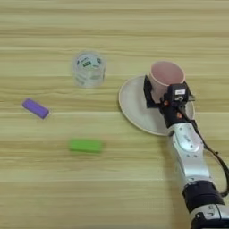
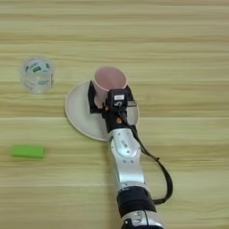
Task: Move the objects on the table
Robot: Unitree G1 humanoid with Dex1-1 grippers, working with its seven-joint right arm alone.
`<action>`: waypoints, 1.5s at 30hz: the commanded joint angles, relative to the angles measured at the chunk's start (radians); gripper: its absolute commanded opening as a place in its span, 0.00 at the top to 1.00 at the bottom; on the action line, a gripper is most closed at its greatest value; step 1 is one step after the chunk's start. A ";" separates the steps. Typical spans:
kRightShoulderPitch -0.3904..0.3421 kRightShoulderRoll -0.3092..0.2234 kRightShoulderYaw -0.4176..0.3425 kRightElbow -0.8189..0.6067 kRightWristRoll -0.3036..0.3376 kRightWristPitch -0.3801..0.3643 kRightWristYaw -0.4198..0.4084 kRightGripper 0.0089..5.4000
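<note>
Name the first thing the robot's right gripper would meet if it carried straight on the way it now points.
The pink cup. The right gripper points up the picture and is already at the cup, which is being lifted just off the cream plate. Its jaws flank the cup and hold it.

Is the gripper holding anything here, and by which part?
The right gripper is closed around the pink cup, fingers on opposite sides of its wall, the cup held just above the cream plate.
</note>
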 commanded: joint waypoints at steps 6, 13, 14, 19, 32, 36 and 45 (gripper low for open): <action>-0.043 -0.052 -0.050 -0.139 0.017 0.004 -0.015 0.18; -0.081 -0.114 -0.130 -0.096 0.024 0.010 -0.050 0.18; -0.089 -0.126 -0.144 -0.080 0.024 0.008 -0.057 0.18; -0.124 -0.173 -0.197 -0.010 0.023 0.004 -0.095 0.18; -0.198 -0.255 -0.247 0.202 -0.001 -0.034 -0.172 0.18; -0.226 -0.253 -0.237 0.298 0.001 -0.057 -0.164 0.18; -0.280 -0.250 -0.235 0.455 0.032 -0.095 -0.125 0.18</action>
